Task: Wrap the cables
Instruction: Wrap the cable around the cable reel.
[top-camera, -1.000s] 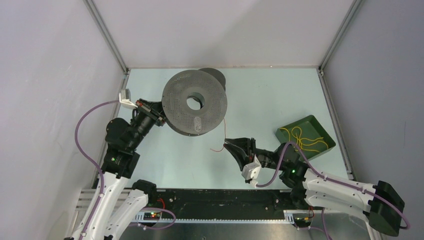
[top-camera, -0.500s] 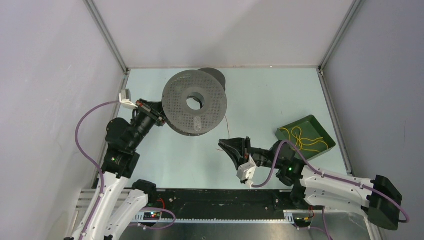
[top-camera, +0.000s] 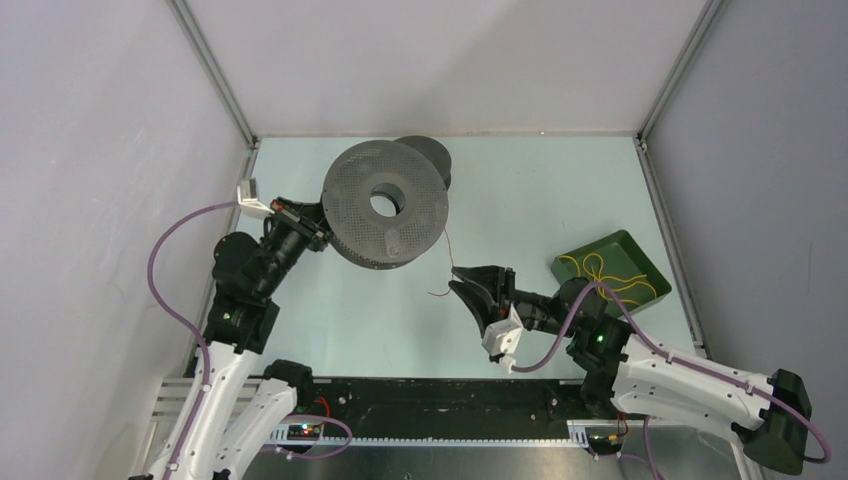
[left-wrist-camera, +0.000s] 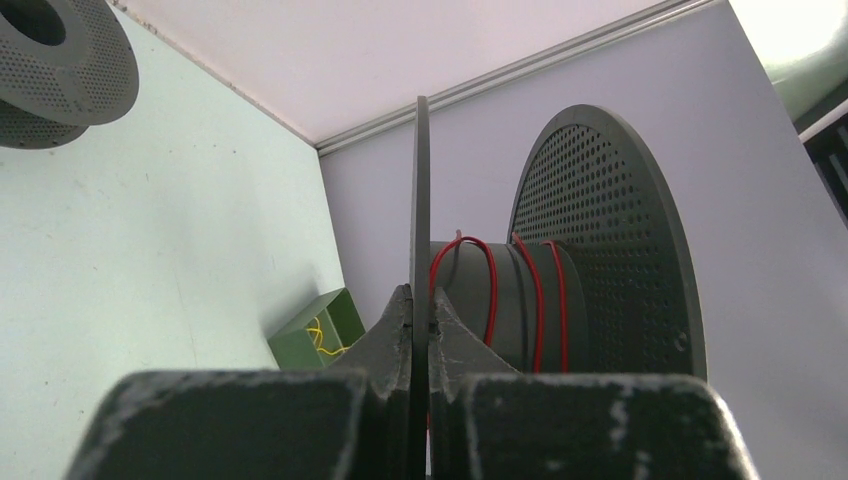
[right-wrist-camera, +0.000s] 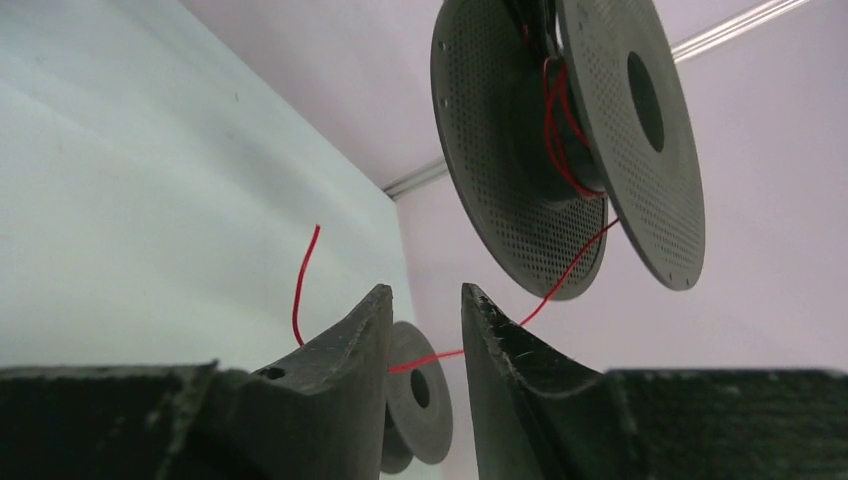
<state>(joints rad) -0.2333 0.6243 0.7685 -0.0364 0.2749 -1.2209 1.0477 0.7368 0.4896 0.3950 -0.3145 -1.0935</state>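
My left gripper (top-camera: 318, 232) is shut on the rim of a large dark grey perforated spool (top-camera: 385, 205) and holds it up above the table. In the left wrist view my jaws (left-wrist-camera: 420, 292) pinch the thin flange, and the red cable (left-wrist-camera: 490, 290) makes a few turns on the core. The red cable's loose tail (top-camera: 447, 262) hangs from the spool toward the table. My right gripper (top-camera: 463, 283) is open beside that tail. In the right wrist view the red cable (right-wrist-camera: 425, 362) crosses the gap between the open fingers of my right gripper (right-wrist-camera: 427, 292). The yellow cable (top-camera: 600, 275) lies in the green tray (top-camera: 640, 262).
A second dark grey spool (top-camera: 435, 155) lies on the table behind the held one; it also shows in the left wrist view (left-wrist-camera: 60, 55) and the right wrist view (right-wrist-camera: 415, 395). The green tray stands at the right. White walls close in the table.
My right gripper swung left toward the red tail, then back right and slightly up. The held spool tilted a little and the red tail shifted with it.
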